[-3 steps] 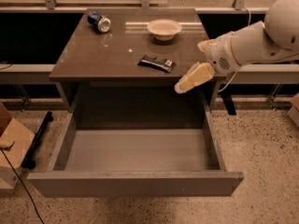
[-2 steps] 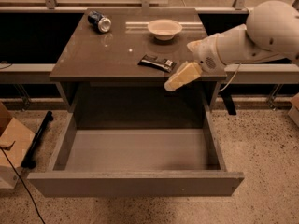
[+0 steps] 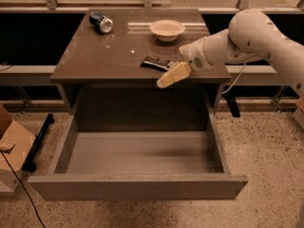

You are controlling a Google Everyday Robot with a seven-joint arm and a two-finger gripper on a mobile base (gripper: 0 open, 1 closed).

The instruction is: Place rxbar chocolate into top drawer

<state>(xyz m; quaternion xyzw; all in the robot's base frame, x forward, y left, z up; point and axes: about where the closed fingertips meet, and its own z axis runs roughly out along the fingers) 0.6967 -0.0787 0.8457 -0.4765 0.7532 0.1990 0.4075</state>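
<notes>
Status: approach phase. My gripper (image 3: 173, 74) sits at the front edge of the worktop (image 3: 114, 56), right of centre, with its tip hanging just past that edge. The jaws are spread.

Change: over the last second my gripper has travelled left along the front edge, from near the front right corner to a position just beside the rxbar chocolate (image 3: 156, 63). The bar has not shifted. It lies flat on the worktop near the front edge, immediately left of my gripper and not yet grasped.

Consequence: the gap to the bar is nearly closed, so the grasp is likely the next step. Nothing has been lifted or transferred.

Destination: the top drawer (image 3: 137, 186) is pulled fully out below the front edge, and its grey interior holds nothing.

Other items: a bowl (image 3: 167, 30) near the back edge and a soda can (image 3: 101, 23) toward the back left corner stand well apart from my path.
</notes>
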